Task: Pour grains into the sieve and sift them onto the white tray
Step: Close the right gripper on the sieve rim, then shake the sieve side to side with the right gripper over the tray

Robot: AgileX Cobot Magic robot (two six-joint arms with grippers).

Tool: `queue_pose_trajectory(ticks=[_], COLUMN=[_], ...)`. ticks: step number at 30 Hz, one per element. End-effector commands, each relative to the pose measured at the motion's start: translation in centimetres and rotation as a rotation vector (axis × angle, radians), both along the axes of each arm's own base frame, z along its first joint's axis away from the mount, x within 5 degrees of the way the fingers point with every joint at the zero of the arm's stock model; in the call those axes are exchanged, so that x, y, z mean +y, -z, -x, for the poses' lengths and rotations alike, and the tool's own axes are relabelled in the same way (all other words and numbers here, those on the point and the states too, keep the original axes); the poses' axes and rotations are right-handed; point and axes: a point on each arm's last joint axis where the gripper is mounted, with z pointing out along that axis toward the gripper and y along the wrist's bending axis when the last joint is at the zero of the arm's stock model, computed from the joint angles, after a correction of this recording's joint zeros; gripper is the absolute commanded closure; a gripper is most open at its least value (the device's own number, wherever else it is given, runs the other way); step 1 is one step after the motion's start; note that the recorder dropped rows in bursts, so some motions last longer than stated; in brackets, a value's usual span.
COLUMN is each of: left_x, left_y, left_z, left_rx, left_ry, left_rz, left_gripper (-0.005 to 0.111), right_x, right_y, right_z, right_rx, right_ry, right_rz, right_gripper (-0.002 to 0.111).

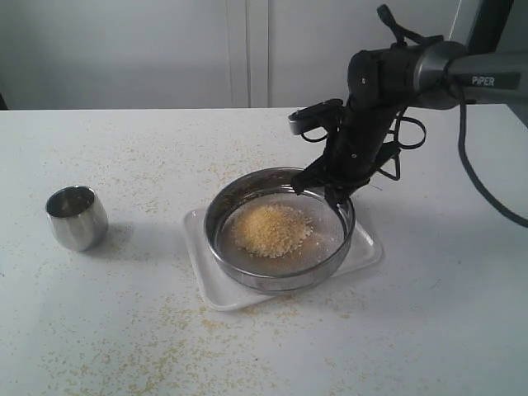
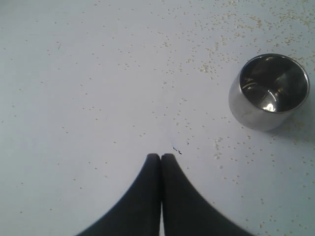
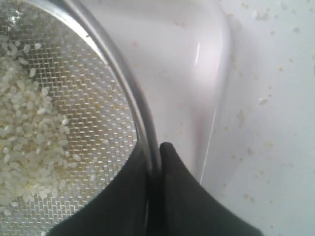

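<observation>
Pinching the sieve (image 1: pixel 272 283) rim, the right gripper (image 3: pixel 156 150) is clamped, presumably to shake the grains (image 1: pixel 271 229) (heaped inside it) onto the tray (image 1: pixel 216 299) beneath; the left gripper (image 2: pixel 160 157) sits closed, empty.

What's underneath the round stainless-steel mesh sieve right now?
The shallow white rectangular tray lies under the sieve, its corners showing around it. The mesh and the pile of yellowish grains cover its middle, so anything sifted through is hidden.
</observation>
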Motion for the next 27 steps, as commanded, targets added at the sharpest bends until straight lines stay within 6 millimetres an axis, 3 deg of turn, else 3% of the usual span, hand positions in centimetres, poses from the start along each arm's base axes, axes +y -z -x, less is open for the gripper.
queue_pose_trajectory(ticks=[1, 14, 17, 21, 24, 27], left_x=[0.1, 0.1, 0.1, 0.1, 0.1, 0.1], left_y=[0.1, 0.1, 0.1, 0.1, 0.1, 0.1], left_z=[0.2, 0.2, 0.2, 0.2, 0.2, 0.2], left_rx=[0.005, 0.005, 0.005, 0.005, 0.005, 0.005], left_ry=[-0.005, -0.005, -0.005, -0.005, -0.005, -0.005], left_rz=[-0.005, -0.005, -0.005, -0.005, -0.005, -0.005], left_gripper=[0.106, 0.106, 0.106, 0.106, 0.106, 0.106], right_x=[0.0, -2.2, -2.2, -3.0, -2.3, -2.9], right_y=[-1.8, -3.7, -3.9, -3.9, -3.7, -3.8], right_z=[0.3, 0.0, 0.1, -0.4, 0.2, -0.4], right_rx=[-0.021, 0.005, -0.008, -0.008, -0.003, -0.028], right_ry=[-0.005, 0.076, 0.006, 0.142, -0.056, 0.105], right_rz=[-0.031, -0.183, -0.16, -0.213, -0.158, -0.168], right_gripper=[0.108, 0.108, 0.108, 0.108, 0.108, 0.108])
